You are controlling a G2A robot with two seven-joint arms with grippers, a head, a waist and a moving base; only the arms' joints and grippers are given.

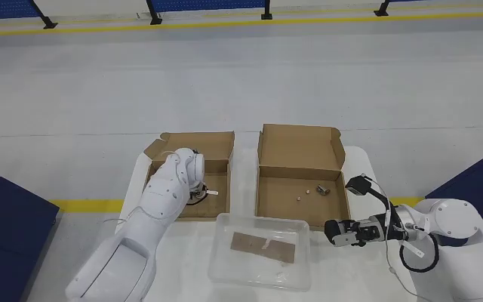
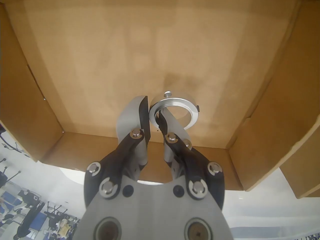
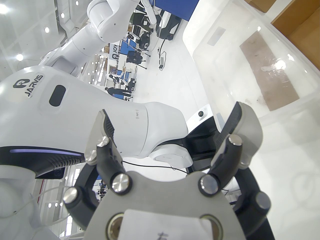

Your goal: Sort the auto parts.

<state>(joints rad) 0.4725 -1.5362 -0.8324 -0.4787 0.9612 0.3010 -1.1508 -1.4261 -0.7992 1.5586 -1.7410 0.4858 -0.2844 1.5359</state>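
Observation:
My left gripper [image 2: 153,111] is inside the left cardboard box [image 2: 75,51], shut on the rim of a silver metal ring [image 2: 172,101] that has a small set screw; one finger is inside the ring and one outside. The ring hangs close over the box floor, above its own shadow. From above, that gripper [image 1: 201,194] sits low in the left box [image 1: 219,142]. My right gripper [image 3: 172,116] stands open and holds nothing, beside the clear plastic bin [image 3: 225,58]. In the top view it [image 1: 330,232] is just right of the bin [image 1: 226,220].
The right cardboard box [image 1: 279,204] has its lid up and holds three small parts [image 1: 322,189]. A brown cardboard piece [image 1: 263,247] lies in the clear bin. The table's far edge runs just behind the boxes.

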